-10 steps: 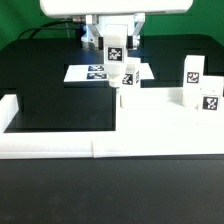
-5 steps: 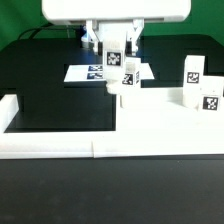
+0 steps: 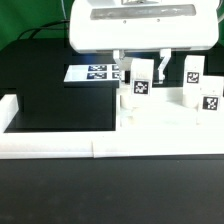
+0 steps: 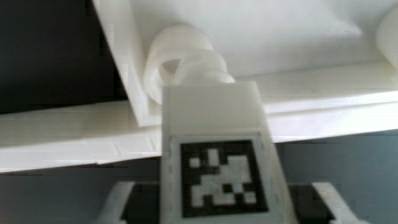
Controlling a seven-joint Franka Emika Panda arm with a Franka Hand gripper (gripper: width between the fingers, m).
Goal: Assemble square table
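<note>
My gripper [image 3: 142,72] is shut on a white blocky leg [image 3: 142,86] with a black-and-white tag facing the camera. It holds the leg upright over the left part of the white square tabletop [image 3: 165,128]. In the wrist view the leg [image 4: 217,150] runs from between my fingers [image 4: 135,202] to its rounded end, which is over the tabletop [image 4: 302,60] near an edge. Whether the end touches the panel is hidden. Two more tagged legs [image 3: 192,70] [image 3: 210,101] stand at the exterior view's right. The fourth leg stands behind the held one, partly hidden.
The marker board [image 3: 92,72] lies behind, at the exterior view's left. A low white border wall [image 3: 55,147] runs along the front and up the left side [image 3: 10,104], around black table surface. The large white arm housing fills the top of the exterior view.
The arm has moved toward the exterior view's right and lower, with the leg still in the gripper. The two legs at the right have not moved.
</note>
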